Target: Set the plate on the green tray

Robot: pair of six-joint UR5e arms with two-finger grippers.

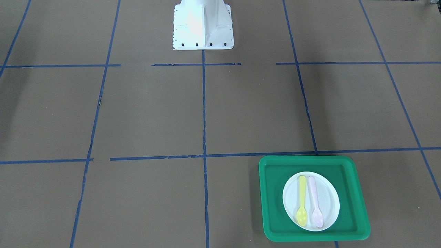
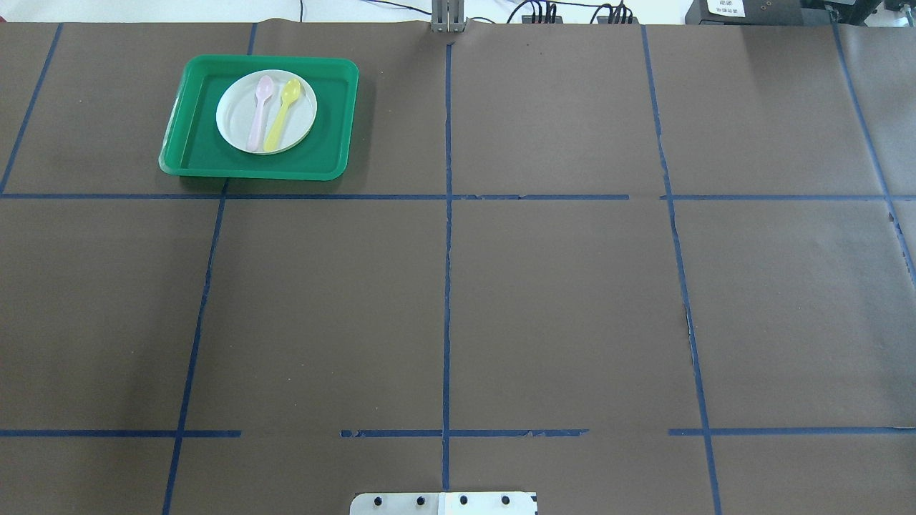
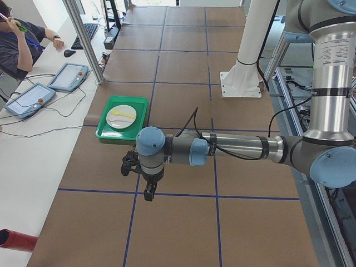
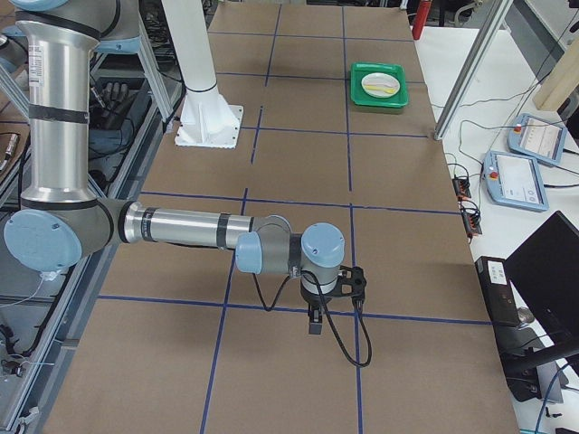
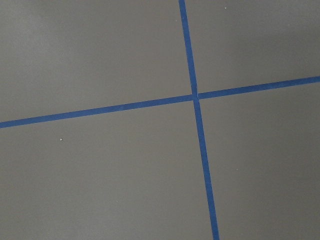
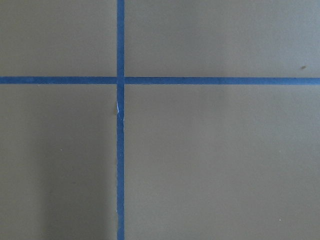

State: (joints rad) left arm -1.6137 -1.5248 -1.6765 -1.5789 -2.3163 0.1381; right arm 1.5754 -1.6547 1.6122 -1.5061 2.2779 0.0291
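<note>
Nearest the left-end camera, left gripper (image 3: 148, 195) hanging from its wrist, pointing straight down above brown paper (image 3: 178, 233) close to a crossing of blue tape lines (image 5: 195, 96); seen only from the side, so cannot tell whether spread or pressed together. Beyond that gripper along the paper and out toward the operators' edge, well apart from it, green tray (image 2: 193, 154) lying flat, its robot-side long rim just beside a tape line. Inside the tray, plate (image 2: 232, 114) resting flat on the floor, roughly centred, apart from the rim all round. On the plate, side by side and nearly parallel, pink spoon (image 2: 258, 114) and yellow spoon (image 2: 282, 114), bowls toward the operators' edge, handles toward the robot. Further right, white robot pedestal (image 1: 203, 24) at the middle of the robot's side. Rightmost, right gripper (image 4: 314, 326) likewise pointing down close to a tape crossing, at the opposite end from tray and plate and far from both; shown only in the right-end side view, so again cannot tell whether spread or pressed together
</note>
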